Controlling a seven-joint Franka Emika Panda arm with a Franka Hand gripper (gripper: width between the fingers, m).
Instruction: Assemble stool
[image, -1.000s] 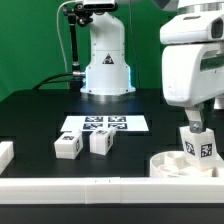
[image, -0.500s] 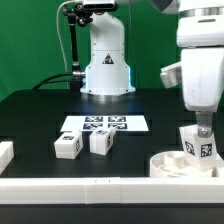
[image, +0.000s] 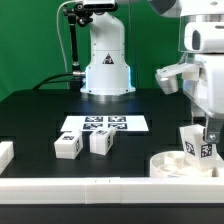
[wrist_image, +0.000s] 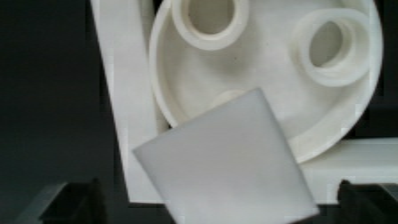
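Note:
The stool's round white seat (image: 178, 165) lies at the front of the exterior view's right, and in the wrist view the seat (wrist_image: 267, 85) shows two raised sockets. One tagged leg (image: 197, 146) stands upright on it; the wrist view shows this leg's (wrist_image: 222, 160) plain top face. My gripper (image: 203, 131) hangs straight above that leg, open, with a dark finger on either side (wrist_image: 214, 208) and a gap to the leg. Two more tagged legs (image: 68, 147) (image: 101, 142) lie loose near the table's middle.
The marker board (image: 105, 125) lies flat behind the two loose legs. A long white border bar (image: 90, 188) runs along the front edge, and the seat rests against it (wrist_image: 116, 90). A short white block (image: 5, 153) sits at the far left. The robot's base (image: 105, 70) stands at the back.
The hand has turned above the standing leg. The jaws stayed open. The leg and seat have not moved.

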